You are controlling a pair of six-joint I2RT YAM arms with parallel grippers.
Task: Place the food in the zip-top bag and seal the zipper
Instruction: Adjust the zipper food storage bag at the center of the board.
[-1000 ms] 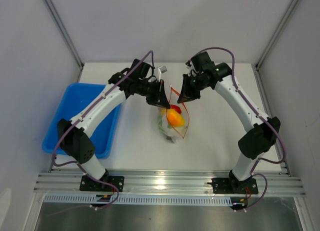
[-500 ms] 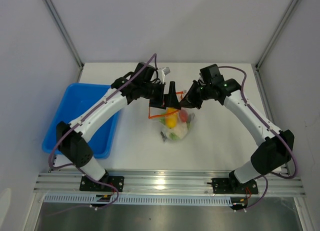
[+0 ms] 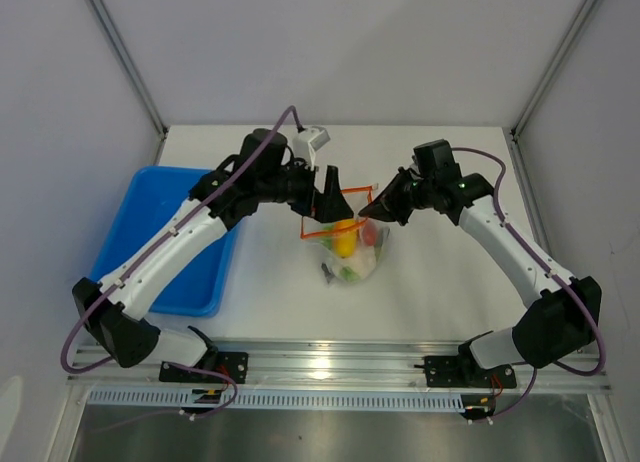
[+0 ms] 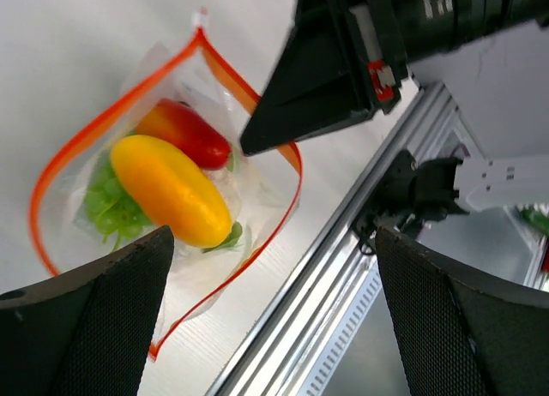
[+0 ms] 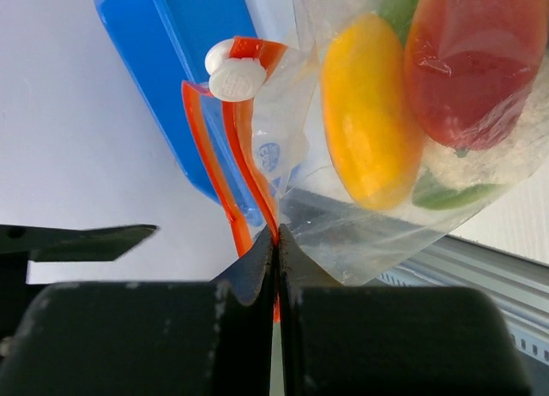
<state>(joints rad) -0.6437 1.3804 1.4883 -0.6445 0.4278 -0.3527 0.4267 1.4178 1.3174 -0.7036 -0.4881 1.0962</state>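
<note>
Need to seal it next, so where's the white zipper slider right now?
Right wrist view, upper left: the white slider sits on the orange zipper, just above where the right tool pinches it.

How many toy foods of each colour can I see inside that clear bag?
Yellow fruit: 1
Red piece: 1
Green leafy clump: 1 (its bits are too tangled to count apart)
Whitish piece: 1 (only partly seen)
Total in the bag: 4
</note>
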